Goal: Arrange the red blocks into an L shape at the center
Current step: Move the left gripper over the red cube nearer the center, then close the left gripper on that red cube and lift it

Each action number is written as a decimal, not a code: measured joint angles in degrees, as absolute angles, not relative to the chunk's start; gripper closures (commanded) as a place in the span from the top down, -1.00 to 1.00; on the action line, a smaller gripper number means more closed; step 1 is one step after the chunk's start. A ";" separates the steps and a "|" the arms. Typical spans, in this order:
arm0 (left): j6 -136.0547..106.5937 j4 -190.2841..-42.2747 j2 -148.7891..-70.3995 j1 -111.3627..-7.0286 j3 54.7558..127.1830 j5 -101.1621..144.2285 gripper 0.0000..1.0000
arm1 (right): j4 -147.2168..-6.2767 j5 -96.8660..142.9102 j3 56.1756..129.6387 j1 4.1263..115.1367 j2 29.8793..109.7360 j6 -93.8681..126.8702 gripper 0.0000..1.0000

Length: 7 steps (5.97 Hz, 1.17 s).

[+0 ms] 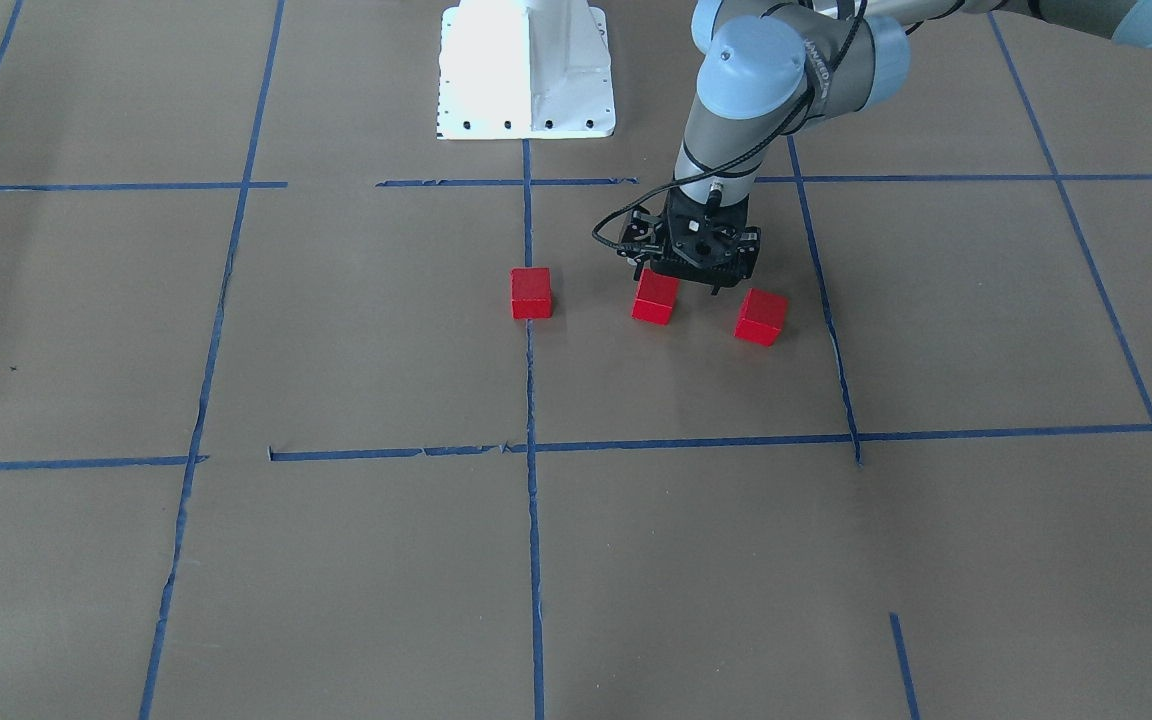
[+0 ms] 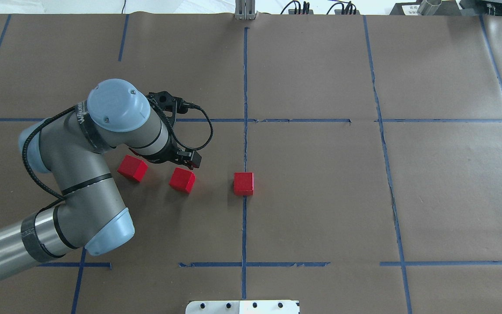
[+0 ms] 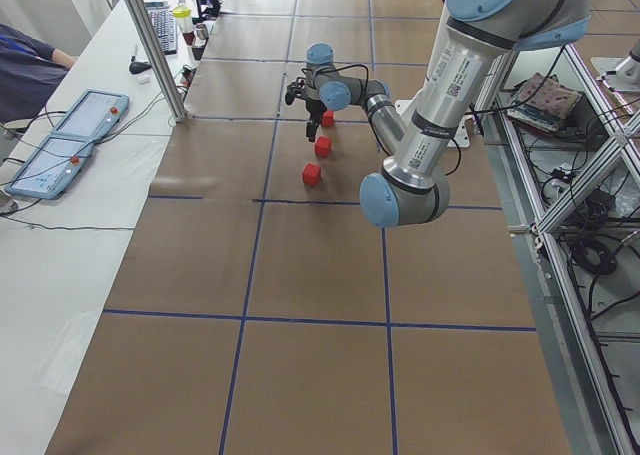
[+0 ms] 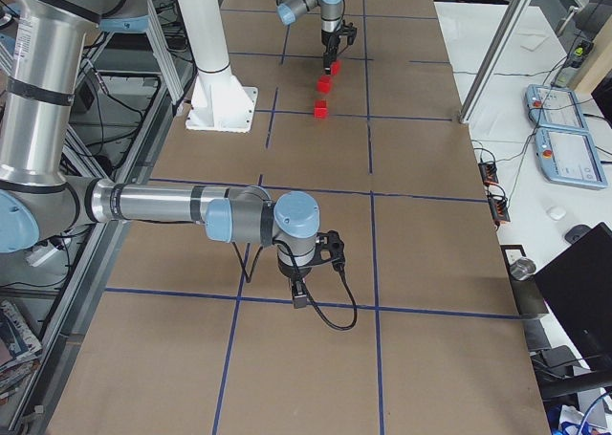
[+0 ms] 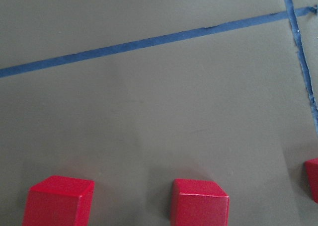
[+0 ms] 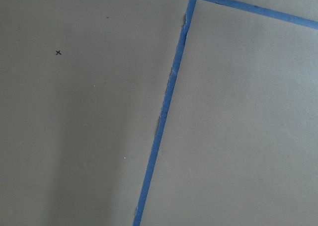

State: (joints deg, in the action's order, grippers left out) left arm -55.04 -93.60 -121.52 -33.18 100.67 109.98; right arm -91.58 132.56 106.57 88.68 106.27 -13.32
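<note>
Three red blocks lie in a loose row on the brown center cell [image 1: 686, 390]. One block [image 1: 531, 293] sits on the vertical blue tape line [image 1: 529, 380]; the middle block [image 1: 656, 298] and the third block [image 1: 761, 317] lie toward my left side. My left gripper [image 1: 691, 262] points down, just behind the middle block and the third one; it is open. The left wrist view shows the blocks [image 5: 200, 203] low in frame, none held. My right gripper [image 4: 299, 299] hangs low over bare paper, far from the blocks; I cannot tell its state.
The white robot base [image 1: 526, 70] stands at the table edge behind the center cell. Blue tape lines [image 2: 377, 131] divide the brown paper into cells. My left arm's elbow and forearm [image 2: 81, 187] reach over the cell to the left of the blocks.
</note>
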 measured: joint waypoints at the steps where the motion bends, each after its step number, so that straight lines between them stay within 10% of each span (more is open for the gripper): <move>1: -56.35 -96.58 -121.68 -32.43 98.19 109.62 1.00 | -91.58 132.54 106.54 88.68 106.26 -13.31 1.00; 4: -56.88 -98.91 -121.63 -30.67 94.50 109.43 0.95 | -91.57 132.56 105.89 88.68 106.08 -13.28 1.00; 7: -57.01 -99.13 -121.76 -30.44 93.19 109.49 -0.89 | -91.58 132.54 105.82 88.68 106.02 -13.27 1.00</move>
